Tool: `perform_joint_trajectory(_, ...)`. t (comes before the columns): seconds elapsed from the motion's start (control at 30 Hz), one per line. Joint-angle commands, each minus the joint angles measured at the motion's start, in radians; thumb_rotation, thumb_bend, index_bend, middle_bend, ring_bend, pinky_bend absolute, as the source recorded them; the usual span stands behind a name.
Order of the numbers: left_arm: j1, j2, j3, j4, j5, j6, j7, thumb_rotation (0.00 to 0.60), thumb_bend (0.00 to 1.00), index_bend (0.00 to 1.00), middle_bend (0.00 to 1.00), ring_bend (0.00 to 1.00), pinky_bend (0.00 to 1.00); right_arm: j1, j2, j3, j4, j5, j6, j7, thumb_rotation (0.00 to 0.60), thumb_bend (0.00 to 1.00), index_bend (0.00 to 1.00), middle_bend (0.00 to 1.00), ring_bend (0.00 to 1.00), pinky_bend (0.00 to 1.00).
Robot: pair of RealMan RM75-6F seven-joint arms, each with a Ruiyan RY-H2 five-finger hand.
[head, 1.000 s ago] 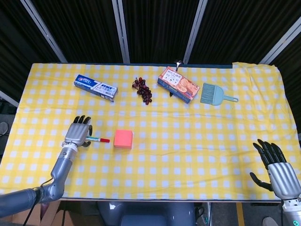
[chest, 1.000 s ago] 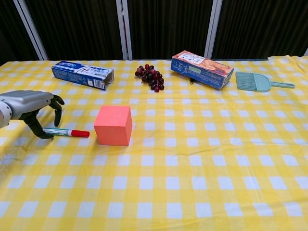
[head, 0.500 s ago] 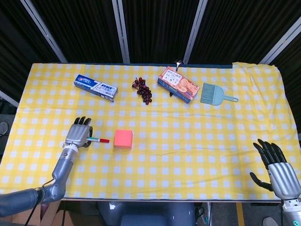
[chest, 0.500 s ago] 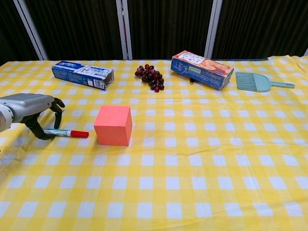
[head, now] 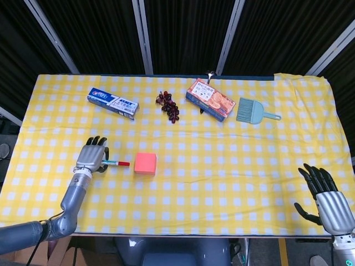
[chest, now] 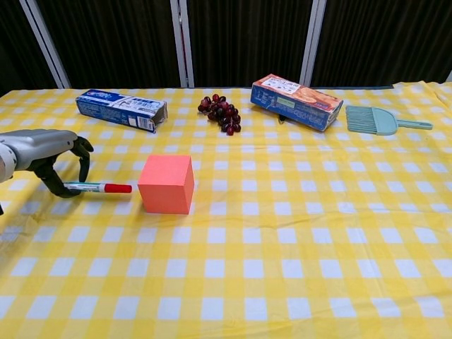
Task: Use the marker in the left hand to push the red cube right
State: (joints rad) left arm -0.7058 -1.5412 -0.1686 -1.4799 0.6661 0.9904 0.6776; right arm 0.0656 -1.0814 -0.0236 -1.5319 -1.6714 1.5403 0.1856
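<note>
The red cube [head: 145,163] [chest: 167,184] sits on the yellow checked tablecloth, left of centre. My left hand [head: 92,157] [chest: 44,157] is to its left and grips a marker [head: 116,163] [chest: 97,188] with a red cap. The marker points right, its cap a short gap from the cube's left face and slightly off the cloth. My right hand [head: 328,200] rests at the table's near right corner with fingers spread and nothing in it; only the head view shows it.
Along the far side lie a blue toothpaste box [head: 112,103] [chest: 121,109], dark grapes [head: 168,106] [chest: 221,113], an orange-and-blue cracker box [head: 210,100] [chest: 296,102] and a teal hand brush [head: 254,111] [chest: 382,120].
The left hand has raised the marker a little off the cloth and nudged its tip slightly towards the cube. The cube and the right hand have not moved.
</note>
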Motion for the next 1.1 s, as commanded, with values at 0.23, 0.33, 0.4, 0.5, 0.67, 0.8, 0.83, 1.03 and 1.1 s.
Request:
perform_joint_trajectory(0.23,-0.040,-0.047,-0.011,-0.043,-0.096,0.034,0.055,0.600,0.47,0.59,0.08,0.00,0.01,0.000,0.001,0.000,0.001,0.001,0.000,0.006,0.600,0.34,0.00,0.00,0.00,0.05)
perform_joint_trajectory(0.33,-0.055,-0.062,-0.011,-0.049,-0.108,0.043,0.071,0.600,0.47,0.59,0.08,0.00,0.01,0.000,0.002,0.000,0.001,0.001,0.001,0.009,0.600,0.34,0.00,0.00,0.00,0.05)
perform_joint_trajectory(0.4,-0.061,-0.068,-0.011,-0.050,-0.109,0.045,0.075,0.600,0.47,0.59,0.08,0.00,0.01,0.000,0.002,0.000,0.001,0.000,0.001,0.010,0.600,0.34,0.00,0.00,0.00,0.05)
perform_joint_trajectory(0.5,-0.075,-0.085,-0.017,-0.049,-0.111,0.055,0.081,0.600,0.47,0.59,0.09,0.00,0.01,0.000,0.003,0.000,0.001,0.000,0.001,0.011,0.600,0.34,0.00,0.00,0.00,0.05)
perform_joint_trajectory(0.67,-0.095,-0.107,-0.024,-0.039,-0.109,0.067,0.088,0.600,0.47,0.59,0.09,0.00,0.01,0.000,0.004,0.000,0.001,0.001,0.001,0.014,0.600,0.34,0.00,0.00,0.00,0.05)
perform_joint_trajectory(0.8,-0.111,-0.123,-0.036,-0.026,-0.117,0.075,0.093,0.600,0.47,0.59,0.09,0.00,0.01,0.000,0.004,0.000,-0.001,0.001,0.001,0.017,0.600,0.34,0.00,0.00,0.00,0.05)
perform_joint_trajectory(0.83,-0.116,-0.128,-0.038,-0.021,-0.120,0.076,0.094,0.600,0.47,0.59,0.09,0.00,0.01,0.000,0.004,0.000,-0.001,0.001,0.000,0.017,0.600,0.34,0.00,0.00,0.00,0.05)
perform_joint_trajectory(1.03,-0.140,-0.161,-0.053,0.006,-0.142,0.080,0.104,0.600,0.48,0.59,0.09,0.00,0.01,0.001,0.006,-0.001,-0.002,0.001,-0.001,0.021,0.600,0.34,0.00,0.00,0.00,0.05)
perform_joint_trajectory(1.1,-0.148,-0.172,-0.058,0.013,-0.147,0.082,0.108,0.600,0.48,0.59,0.09,0.00,0.01,0.001,0.006,-0.001,-0.002,0.001,-0.001,0.022,0.600,0.34,0.00,0.00,0.00,0.04)
